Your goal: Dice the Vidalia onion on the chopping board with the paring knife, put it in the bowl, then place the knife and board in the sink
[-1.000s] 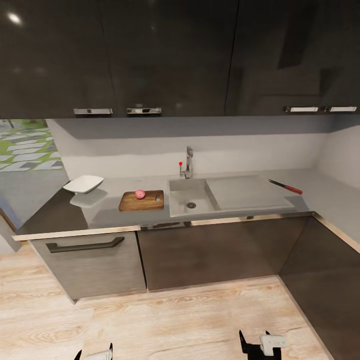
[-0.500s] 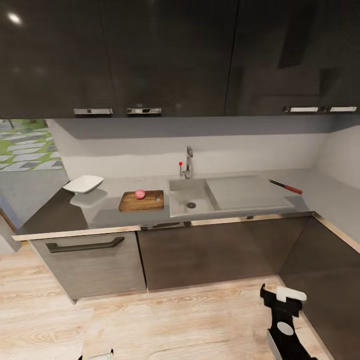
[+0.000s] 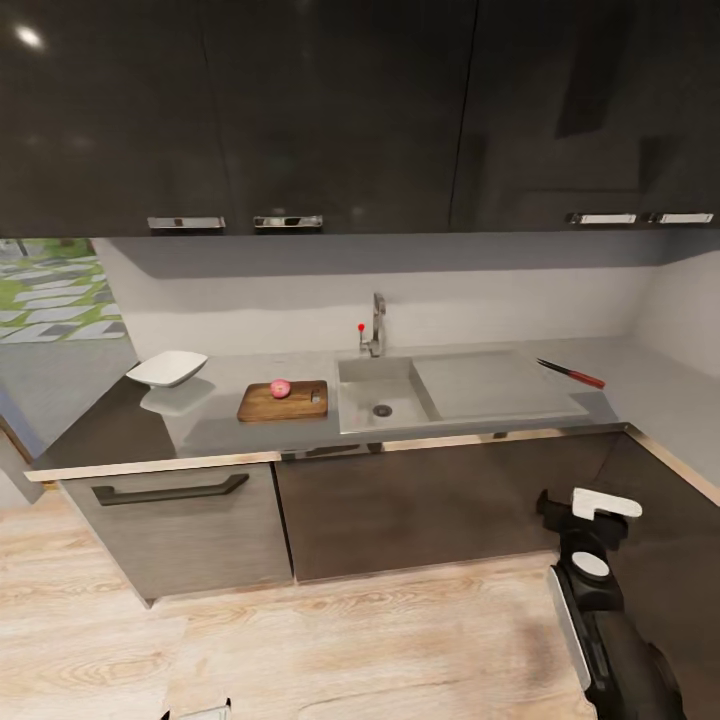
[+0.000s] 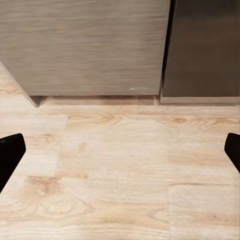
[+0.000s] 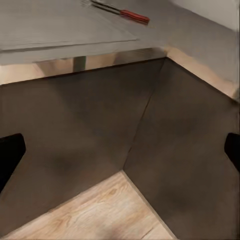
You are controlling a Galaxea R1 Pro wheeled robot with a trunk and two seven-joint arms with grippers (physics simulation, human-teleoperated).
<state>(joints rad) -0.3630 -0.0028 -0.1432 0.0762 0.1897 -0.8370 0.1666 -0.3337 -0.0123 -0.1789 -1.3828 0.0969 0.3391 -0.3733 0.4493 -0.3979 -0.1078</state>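
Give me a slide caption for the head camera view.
Onion on chopping board beside the sink; right gripper rising toward the knife.

The left gripper point(image 3: 195, 712) is cut off by the head view's lower edge (only its tips show); the paring knife point(image 3: 571, 373) is too small to detail.

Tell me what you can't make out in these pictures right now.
- Left hand: head view, cut off by the bottom edge.
- Right hand: head view, seen from behind, fingertips hidden by its own body.
- Paring knife: head view, blade edge too small to tell.
- Sink: head view, near wall of the basin hidden by the front rim.
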